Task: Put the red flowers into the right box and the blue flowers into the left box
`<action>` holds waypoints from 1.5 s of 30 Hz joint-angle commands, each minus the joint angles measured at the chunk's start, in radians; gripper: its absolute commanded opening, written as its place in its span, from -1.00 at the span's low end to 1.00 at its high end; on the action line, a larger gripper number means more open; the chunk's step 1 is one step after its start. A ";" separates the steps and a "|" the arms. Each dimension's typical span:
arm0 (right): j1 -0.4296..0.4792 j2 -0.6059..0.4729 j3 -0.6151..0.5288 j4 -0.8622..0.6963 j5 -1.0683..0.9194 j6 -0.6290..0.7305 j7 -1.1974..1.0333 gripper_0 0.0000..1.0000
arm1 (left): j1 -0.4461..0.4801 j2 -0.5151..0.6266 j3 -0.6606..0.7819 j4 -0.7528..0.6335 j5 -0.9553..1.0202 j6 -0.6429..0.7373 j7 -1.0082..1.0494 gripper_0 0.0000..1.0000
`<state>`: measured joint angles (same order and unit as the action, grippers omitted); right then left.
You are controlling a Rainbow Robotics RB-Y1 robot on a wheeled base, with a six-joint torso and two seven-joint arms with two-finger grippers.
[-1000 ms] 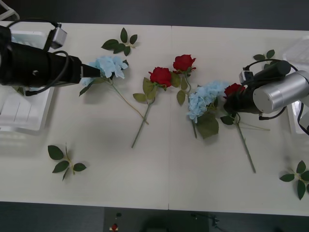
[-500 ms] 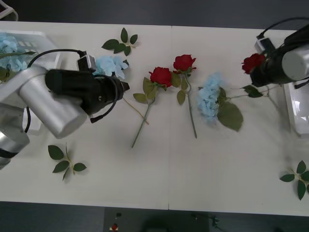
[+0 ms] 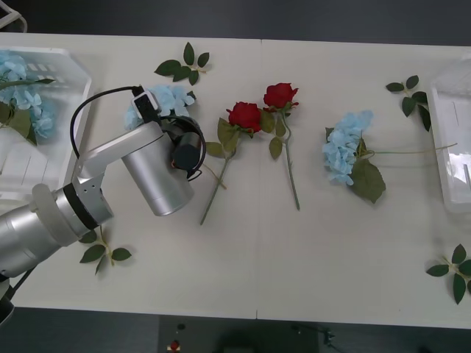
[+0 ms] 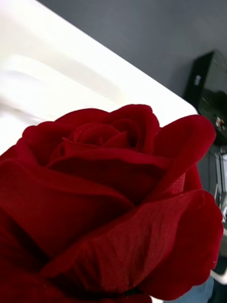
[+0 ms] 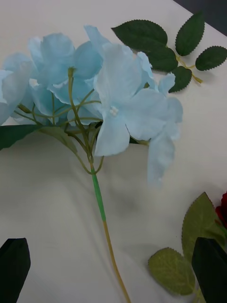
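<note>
Two red flowers (image 3: 245, 115) (image 3: 280, 95) lie mid-table. A third red flower (image 4: 109, 203) sits close against my right wrist camera, above a blurred white surface, and hides the fingers. The right blue flower's thin stem (image 3: 408, 151) trails across the table to the right box (image 3: 447, 158). One blue flower (image 3: 346, 151) lies right of centre. Another blue flower (image 3: 165, 99) (image 5: 109, 109) lies just beyond my left gripper (image 3: 188, 147) (image 5: 113, 279). That gripper is open, its black fingertips (image 5: 14, 270) either side of the stem (image 5: 99, 194) and apart from it. The left box (image 3: 70, 73) holds blue flowers (image 3: 22, 92).
Bloomless leaf sprigs lie at the back left (image 3: 184, 65), front left (image 3: 99, 246), back right (image 3: 408, 92) and front right (image 3: 452, 272). The table seam runs down the middle, with bare table in front of it.
My left arm came down towards the blue flower. My right arm carried a red flower rightward out of the front view. The right blue flower shifted right.
</note>
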<state>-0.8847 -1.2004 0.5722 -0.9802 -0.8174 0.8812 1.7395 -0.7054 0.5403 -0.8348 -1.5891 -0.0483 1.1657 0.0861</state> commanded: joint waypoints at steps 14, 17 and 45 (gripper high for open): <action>-0.080 -0.014 0.124 0.164 -0.106 -0.139 0.118 1.00 | -0.132 -0.002 -0.007 0.337 -0.123 -0.173 -0.020 1.00; -0.080 -0.016 0.124 0.147 -0.150 -0.108 0.115 1.00 | -0.134 -0.011 -0.007 0.385 -0.123 -0.222 -0.022 1.00; 0.191 -0.051 0.066 -0.603 -0.100 0.021 0.773 1.00 | -0.086 0.043 0.008 0.333 -0.090 -0.385 -0.069 -1.00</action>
<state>-0.6731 -1.2903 0.6471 -1.5826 -0.9494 0.8891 2.4320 -0.8017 0.5181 -0.8517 -1.1382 -0.1603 0.7822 0.0467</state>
